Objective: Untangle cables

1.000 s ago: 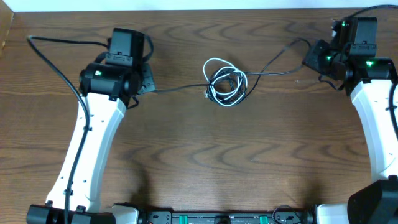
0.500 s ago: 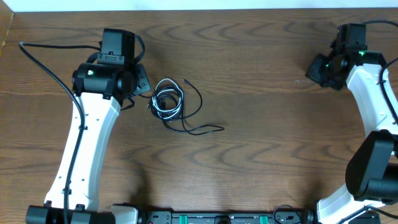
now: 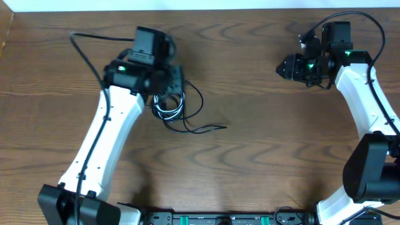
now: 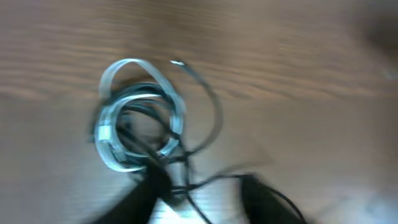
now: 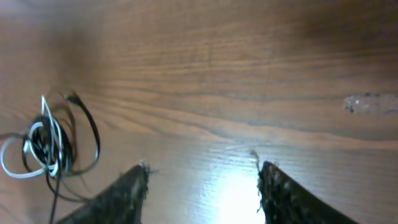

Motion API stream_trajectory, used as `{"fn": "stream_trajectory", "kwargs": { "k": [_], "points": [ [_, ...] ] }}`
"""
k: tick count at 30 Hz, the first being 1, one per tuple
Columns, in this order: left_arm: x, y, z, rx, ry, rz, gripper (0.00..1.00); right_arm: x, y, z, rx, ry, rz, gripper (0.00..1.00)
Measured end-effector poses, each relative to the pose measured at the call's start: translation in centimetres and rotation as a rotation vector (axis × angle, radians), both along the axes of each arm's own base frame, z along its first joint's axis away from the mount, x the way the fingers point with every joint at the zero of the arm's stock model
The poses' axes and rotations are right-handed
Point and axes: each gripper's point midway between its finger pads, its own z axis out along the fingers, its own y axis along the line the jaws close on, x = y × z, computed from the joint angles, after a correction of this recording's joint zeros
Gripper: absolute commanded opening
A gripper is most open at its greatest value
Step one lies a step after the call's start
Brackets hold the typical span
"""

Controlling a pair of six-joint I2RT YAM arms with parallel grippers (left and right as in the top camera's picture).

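- The cables (image 3: pixel 170 107) lie bundled on the bare wooden table (image 3: pixel 250 169), left of its middle and directly under the head of the left arm (image 3: pixel 119 119).
- In the bundle, a white cable (image 4: pixel 107 134) is wound in a small coil with black cord threaded through it. How many black cords are in the knot cannot be told from these blurred views.
- One black cable (image 3: pixel 201 103) arcs out of the coil to the right, and a thin black tail runs along the table to a free end (image 3: pixel 222 127) clear of the bundle.
- The left gripper (image 4: pixel 202 179) hangs above the coil with its fingers (image 4: pixel 149 196) spread apart. A black strand crosses the gap between them, but they are not pinching it.
- The right gripper (image 5: pixel 204 167) is released too, its jaws wide with only bare wood between them. It sits near the table's far right corner, well apart from the cables.
- A pale smudge (image 5: pixel 372 102) marks the wood to the right of that gripper.
- A thick black wire (image 3: pixel 84 50) loops from the left arm over the table, away from the bundle.
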Motion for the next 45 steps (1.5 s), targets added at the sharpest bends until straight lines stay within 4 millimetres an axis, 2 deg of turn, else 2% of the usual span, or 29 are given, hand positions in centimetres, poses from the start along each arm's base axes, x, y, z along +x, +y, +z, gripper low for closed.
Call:
{"fn": "stream_trajectory", "kwargs": {
  "k": [3,5,14,20,26,35,41,45],
  "points": [
    [-0.9,-2.0,-0.2,0.020,-0.003,-0.088,0.91,0.0,0.0,0.0,0.002,-0.004,0.008,0.64],
    [-1.0,-2.0,-0.3,0.048,-0.006,-0.084,0.91,0.0,0.0,0.1,0.002,-0.004,0.009,0.66],
    [0.6,4.7,-0.7,0.148,0.006,0.194,0.90,-0.5,-0.6,-0.5,-0.035,0.025,-0.008,0.71],
    [0.5,7.0,-1.2,0.167,0.032,0.311,0.73,-0.7,-0.9,-0.7,-0.051,0.035,-0.015,0.73],
    [-0.3,8.0,-4.5,0.176,0.085,0.372,0.56,-0.7,-1.0,-0.8,-0.061,0.038,-0.019,0.74],
    [-0.5,7.4,-10.5,0.190,0.197,0.381,0.51,-0.9,-1.1,-0.9,-0.064,0.048,-0.020,0.75],
    [0.0,7.1,-13.4,0.202,0.251,0.387,0.36,-0.9,-1.1,-0.9,-0.064,0.050,-0.020,0.75],
    [-0.1,7.1,-14.5,0.212,0.277,0.388,0.19,-1.0,-1.1,-0.9,-0.064,0.051,-0.020,0.75]
  ]
}}
